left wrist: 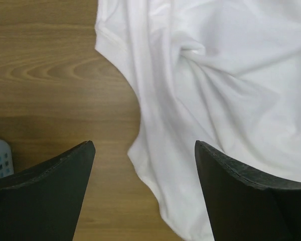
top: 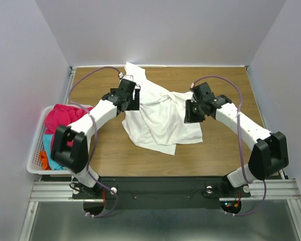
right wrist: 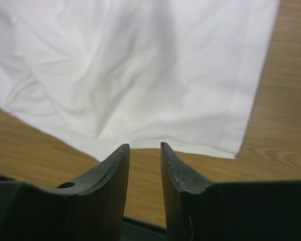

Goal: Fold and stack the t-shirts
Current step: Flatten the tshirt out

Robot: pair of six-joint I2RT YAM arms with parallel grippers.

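Basket of white plastic lattice sits well to the left of the white t-shirt. Only the overhead view shows what it holds: a magenta-pink t-shirt, a cyan t-shirt and an orange t-shirt bundled together. The white t-shirt lies crumpled and unfolded on the wooden table, between the two arms.

From above, the left gripper hangs over the white t-shirt's upper left part and the right gripper over its right edge, but jaw width is hard to judge there. The wrist cameras settle it. The left gripper has its fingers spread wide with nothing between them. Below lie the white t-shirt's curved edge and bare wood, and a corner of the basket peeks in at lower left. The right gripper shows only a narrow gap, with nothing clamped. Its tips stop just short of the white t-shirt's straight hem, and wood is visible through the gap.
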